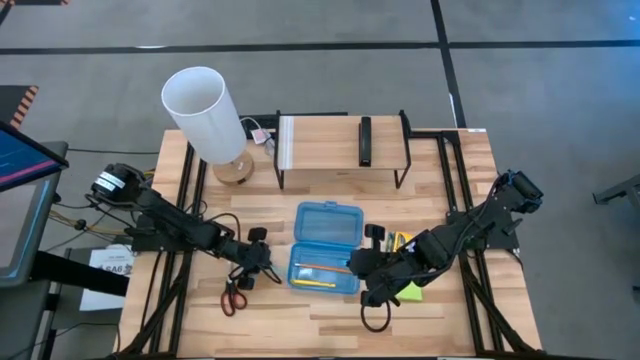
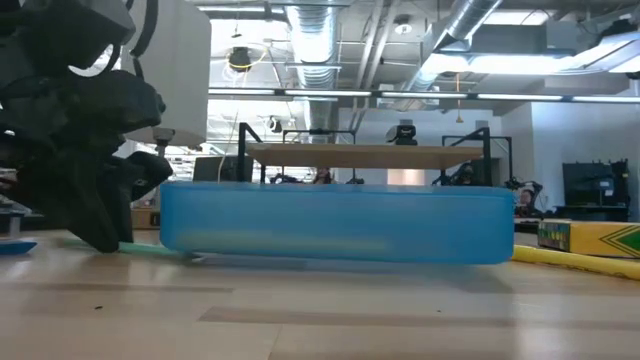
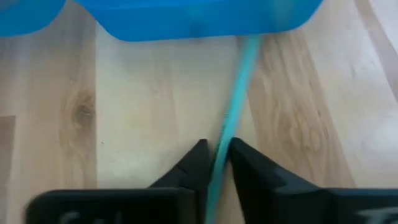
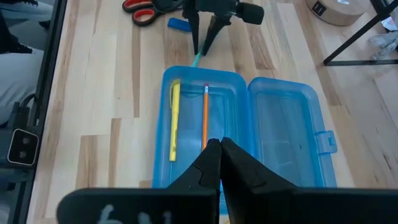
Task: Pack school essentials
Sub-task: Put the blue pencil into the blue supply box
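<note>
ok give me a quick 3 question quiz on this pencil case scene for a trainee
1. True or false: the blue case lies open.
2. What is the left gripper shut on?
A. red-handled scissors
B. thin light-blue stick
C. a crayon box
3. Fill in: inside the case lie a yellow marker and an ___ pencil.

Key
1. True; the right gripper is above it.
2. B, on the table beside the case.
3. orange

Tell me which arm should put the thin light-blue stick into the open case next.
Left. The left gripper is already shut on the thin light-blue stick, right beside the blue case. The right gripper is shut and empty above the case's far side, away from the stick.
</note>
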`<action>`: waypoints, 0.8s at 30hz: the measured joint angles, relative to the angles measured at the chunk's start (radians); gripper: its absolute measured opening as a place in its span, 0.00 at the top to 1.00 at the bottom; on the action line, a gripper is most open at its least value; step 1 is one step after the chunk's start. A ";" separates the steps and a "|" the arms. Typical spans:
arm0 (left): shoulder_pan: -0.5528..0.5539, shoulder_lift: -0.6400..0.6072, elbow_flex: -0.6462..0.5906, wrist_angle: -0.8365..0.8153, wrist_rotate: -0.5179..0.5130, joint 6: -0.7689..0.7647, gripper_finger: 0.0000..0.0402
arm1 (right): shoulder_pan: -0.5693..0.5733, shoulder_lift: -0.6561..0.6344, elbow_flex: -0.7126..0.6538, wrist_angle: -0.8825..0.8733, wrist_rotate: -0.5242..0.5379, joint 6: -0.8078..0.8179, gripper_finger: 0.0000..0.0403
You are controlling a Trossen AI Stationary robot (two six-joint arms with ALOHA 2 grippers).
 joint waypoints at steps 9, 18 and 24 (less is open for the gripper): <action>0.002 -0.017 0.000 -0.022 0.042 0.002 0.99 | 0.000 0.000 0.000 0.000 0.000 0.000 0.92; 0.000 -0.148 -0.008 -0.232 0.056 -0.046 1.00 | 0.000 0.000 0.000 0.000 0.000 0.000 0.92; -0.001 -0.263 -0.016 -0.355 0.012 -0.067 1.00 | 0.000 0.000 0.000 0.000 0.000 0.000 0.92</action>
